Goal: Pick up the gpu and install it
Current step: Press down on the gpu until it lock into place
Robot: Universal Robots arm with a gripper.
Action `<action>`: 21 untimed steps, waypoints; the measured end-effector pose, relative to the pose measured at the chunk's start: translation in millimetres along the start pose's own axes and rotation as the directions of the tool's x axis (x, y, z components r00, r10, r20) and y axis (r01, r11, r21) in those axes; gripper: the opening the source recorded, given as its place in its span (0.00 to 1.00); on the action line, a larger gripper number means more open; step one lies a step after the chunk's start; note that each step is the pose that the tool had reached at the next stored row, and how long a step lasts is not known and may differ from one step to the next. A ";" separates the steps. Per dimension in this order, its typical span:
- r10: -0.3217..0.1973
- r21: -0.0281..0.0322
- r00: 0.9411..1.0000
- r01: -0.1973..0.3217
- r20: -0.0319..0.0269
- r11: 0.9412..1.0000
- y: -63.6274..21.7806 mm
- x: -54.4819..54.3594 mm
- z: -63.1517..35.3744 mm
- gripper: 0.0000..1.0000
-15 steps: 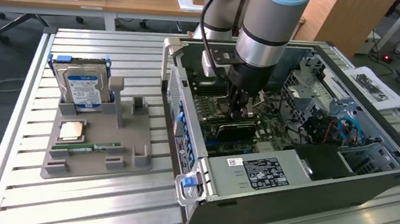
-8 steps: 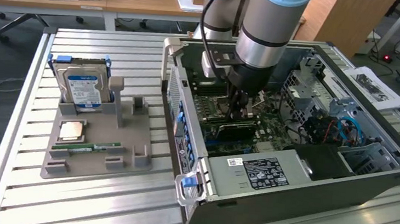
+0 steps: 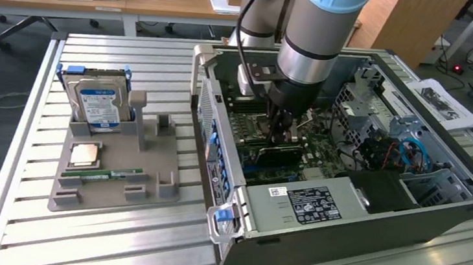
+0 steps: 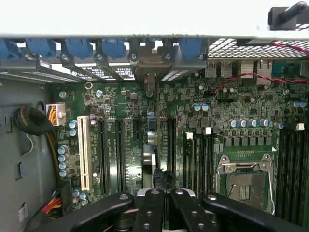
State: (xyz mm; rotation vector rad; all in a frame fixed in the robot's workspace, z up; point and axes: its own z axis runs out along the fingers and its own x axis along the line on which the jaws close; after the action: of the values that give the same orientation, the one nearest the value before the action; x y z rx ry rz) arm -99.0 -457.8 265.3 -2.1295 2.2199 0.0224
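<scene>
Seen edge-on in the wrist view as a thin dark strip: the gpu [image 4: 149, 157], standing upright among the long slots of the motherboard [image 4: 120, 101], one end reaching a grey metal bracket [image 4: 148, 67] at the case wall, the other end hidden under the claw; in the exterior view reduced to a low black slab [image 3: 275, 153] deep in the computer case [image 3: 218, 137], its face mostly in view below the claw; hard to say whether fully seated in its slot. Directly above it, the claw [image 4: 162, 186], fingers pressed together at the gpu's top edge; pinching the edge or merely resting on it, impossible to tell; in the exterior view visible as a dark narrow tip [image 3: 282, 132] pointing straight down. Given by the wrist view alone: a white slot [image 4: 85, 152], an open processor socket [image 4: 246, 181], blue clips [image 4: 77, 48] along the wall. Given by the exterior view alone: a power supply [image 3: 307, 204] with a label at the near end of the case, and beside the case, toward the exterior view's left, a grey tray [image 3: 148, 192] carrying an upright hard drive [image 3: 100, 103], a flat chip [image 3: 85, 155] and a green memory stick [image 3: 115, 175]; all on a slatted metal table [image 3: 78, 241].
</scene>
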 end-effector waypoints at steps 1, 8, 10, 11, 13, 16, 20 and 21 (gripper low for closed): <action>0.000 0.000 1.000 0.000 0.000 1.000 0.1 0.0 0.0 0.11; 0.000 0.000 1.000 0.000 0.000 1.000 0.1 0.0 1.1 0.11; 0.000 0.000 1.000 0.000 0.000 1.000 0.2 0.1 1.2 0.11; 0.000 0.000 1.000 0.000 0.000 1.000 0.4 0.1 1.8 0.11; 0.000 0.000 1.000 0.000 -0.001 1.000 0.6 0.2 2.3 0.11; 0.000 0.000 1.000 0.000 0.000 1.000 0.6 0.2 2.6 0.11; 0.000 0.000 1.000 0.000 0.000 1.000 0.7 0.2 2.9 0.11; 0.000 0.000 1.000 0.000 0.000 1.000 0.7 0.2 2.9 0.11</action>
State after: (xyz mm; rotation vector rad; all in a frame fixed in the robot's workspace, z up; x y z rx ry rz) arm -99.5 -457.8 262.3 -2.1294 2.2201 0.0225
